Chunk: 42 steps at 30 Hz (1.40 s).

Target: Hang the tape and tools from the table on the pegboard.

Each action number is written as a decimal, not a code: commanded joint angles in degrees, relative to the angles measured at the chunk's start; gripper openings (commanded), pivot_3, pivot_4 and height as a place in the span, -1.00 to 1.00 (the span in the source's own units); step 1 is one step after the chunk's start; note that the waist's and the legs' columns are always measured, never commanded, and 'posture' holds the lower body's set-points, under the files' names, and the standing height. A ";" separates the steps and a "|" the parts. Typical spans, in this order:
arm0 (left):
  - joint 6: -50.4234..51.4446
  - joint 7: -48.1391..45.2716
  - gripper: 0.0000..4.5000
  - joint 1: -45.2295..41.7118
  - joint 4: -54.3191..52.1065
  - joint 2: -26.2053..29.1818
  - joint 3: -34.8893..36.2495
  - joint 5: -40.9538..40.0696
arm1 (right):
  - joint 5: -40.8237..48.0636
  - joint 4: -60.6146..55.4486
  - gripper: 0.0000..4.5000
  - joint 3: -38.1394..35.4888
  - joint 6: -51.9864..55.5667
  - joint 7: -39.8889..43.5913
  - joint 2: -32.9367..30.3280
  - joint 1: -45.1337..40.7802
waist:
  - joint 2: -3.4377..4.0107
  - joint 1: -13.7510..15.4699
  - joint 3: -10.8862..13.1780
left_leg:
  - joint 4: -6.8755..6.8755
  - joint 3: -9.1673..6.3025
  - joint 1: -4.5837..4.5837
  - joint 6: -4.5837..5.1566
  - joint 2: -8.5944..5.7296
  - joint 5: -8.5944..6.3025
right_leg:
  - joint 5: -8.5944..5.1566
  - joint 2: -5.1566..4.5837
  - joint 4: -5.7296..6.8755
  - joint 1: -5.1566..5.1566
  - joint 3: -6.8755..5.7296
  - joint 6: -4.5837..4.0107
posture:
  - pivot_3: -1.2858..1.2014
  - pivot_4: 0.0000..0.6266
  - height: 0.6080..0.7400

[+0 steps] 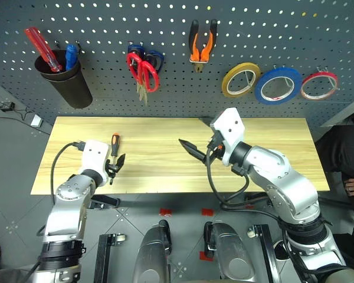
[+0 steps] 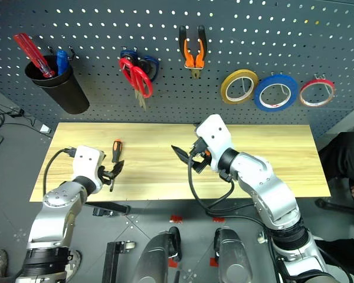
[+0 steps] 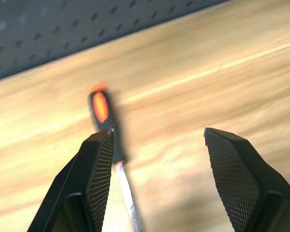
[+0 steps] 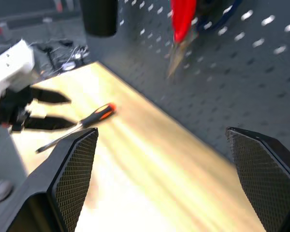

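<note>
slim black-and-orange-handled screwdriver (image 1: 114, 151) near light wooden desk (image 1: 165, 132) left front edge, left end effector (image 1: 117, 165) open beside it, right end effector (image 1: 192, 151) open over bare middle, screwdriver tip visible

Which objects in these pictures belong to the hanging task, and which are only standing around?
Belong to the task:
- slim screwdriver with black-and-orange handle, on the light wooden table
- red-handled scissors, orange-and-black pliers and blue, yellow and red tape rings, on the dark grey pegboard

Just lying about:
- black cup
</note>
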 commanded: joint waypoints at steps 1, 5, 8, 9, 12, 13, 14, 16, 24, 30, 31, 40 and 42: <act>3.61 0.47 0.54 -3.46 5.54 2.73 5.07 -2.35 | 0.53 -2.37 1.00 2.58 5.20 -0.87 2.05 -3.57 | 0.03 -0.01 0.08 | 0.00 0.01 0.03 0.01 0.02 -0.01 | 0.00 0.03 0.01 0.00 0.01 -0.01 | -0.13 0.21 1.00; 6.19 -0.25 0.99 -10.26 13.71 4.42 4.84 -3.12 | 0.23 -1.47 1.00 3.44 9.66 -1.25 3.23 -7.60 | 0.13 0.36 0.32 | -0.03 0.02 0.02 0.00 0.19 0.00 | 0.05 0.23 -0.02 -0.06 0.02 -0.09 | -0.12 0.31 1.00; 7.85 -1.13 0.99 -15.66 20.72 4.94 3.29 -2.90 | 0.59 -1.07 1.00 3.68 13.03 -1.19 3.71 -10.42 | 0.16 0.86 0.77 | -0.04 0.06 0.03 -0.02 0.21 0.01 | 0.05 0.28 -0.03 -0.09 0.06 -0.10 | -0.11 0.39 1.00; 7.93 -1.38 0.99 -17.37 22.86 4.84 3.01 -3.05 | 0.61 -0.82 1.00 3.88 13.79 -0.97 3.70 -11.31 | 0.18 1.04 1.13 | -0.04 0.08 0.02 -0.02 0.22 0.01 | 0.05 0.29 -0.03 -0.11 0.07 -0.10 | -0.11 0.41 1.00; 9.07 -1.63 0.99 -22.90 29.83 3.97 2.77 -3.87 | 0.43 0.50 1.00 4.20 15.08 -0.73 4.48 -14.43 | 0.16 1.38 2.21 | -0.04 0.19 -0.01 -0.06 0.24 0.03 | 0.06 0.31 -0.03 -0.23 0.17 -0.11 | -0.11 0.50 1.00; 9.24 -1.68 0.99 -23.76 31.00 3.88 2.62 -3.91 | 0.49 0.54 1.00 4.07 15.58 -0.83 4.78 -14.99 | 0.14 1.40 2.54 | -0.05 0.24 -0.02 -0.07 0.25 0.03 | 0.06 0.31 -0.02 -0.27 0.18 -0.11 | -0.11 0.51 1.00; 9.16 -2.35 0.99 -24.65 32.64 3.81 1.56 -3.45 | 0.45 1.00 1.00 3.89 15.92 -1.07 5.23 -15.59 | 0.16 1.40 2.73 | -0.06 0.30 -0.03 -0.07 0.27 0.04 | 0.06 0.32 -0.01 -0.32 0.19 -0.11 | -0.11 0.54 1.00; 9.45 -3.36 0.99 -25.69 34.70 3.76 -0.05 -2.90 | 0.43 1.41 1.00 3.69 16.43 -1.30 5.72 -16.24 | 0.15 1.39 3.00 | -0.08 0.44 -0.07 -0.09 0.31 0.04 | 0.03 0.34 -0.03 -0.41 0.19 -0.16 | -0.11 0.57 1.00; 10.18 -3.49 0.45 -27.00 37.83 4.34 -1.46 -2.70 | 0.21 2.89 1.00 2.36 17.42 -1.24 5.61 -17.07 | 0.16 1.35 3.87 | -0.18 0.81 -0.08 -0.12 0.41 0.02 | -0.04 0.35 -0.03 -0.64 0.41 -0.25 | -0.12 0.55 1.00; 7.24 -3.82 -0.39 -29.08 41.74 4.41 -0.88 -3.06 | 0.47 3.08 1.00 1.69 17.31 -0.70 4.71 -16.24 | 0.15 1.37 3.87 | -0.18 0.88 -0.08 -0.13 0.41 0.01 | -0.04 0.35 -0.02 -0.69 0.67 -0.24 | -0.13 0.45 1.00; 6.38 -3.92 -0.53 -29.28 42.11 4.39 -0.83 -3.11 | 0.52 2.96 1.00 1.70 17.25 -0.52 4.40 -15.97 | 0.14 1.37 3.86 | -0.19 0.95 -0.09 -0.13 0.41 0.01 | -0.03 0.35 0.00 -0.73 0.74 -0.24 | -0.13 0.44 1.00; -1.94 -8.49 -0.77 -20.23 29.00 6.10 -0.23 -4.25 | 2.76 -6.24 1.00 5.23 5.53 10.38 -4.44 -8.80 | -0.01 0.70 3.77 | -0.30 1.30 -0.11 -0.15 0.43 0.01 | -0.01 0.35 -0.06 -0.88 1.02 -0.21 | -0.18 0.23 1.00; -1.99 -7.88 -0.77 -16.24 23.05 5.46 1.67 -5.82 | 3.68 -6.75 1.00 4.92 4.12 11.88 -4.70 -8.01 | -0.04 -0.06 3.75 | -0.38 1.34 -0.11 -0.19 0.44 -0.02 | -0.01 0.34 -0.14 -0.91 1.08 -0.21 | -0.18 0.20 1.00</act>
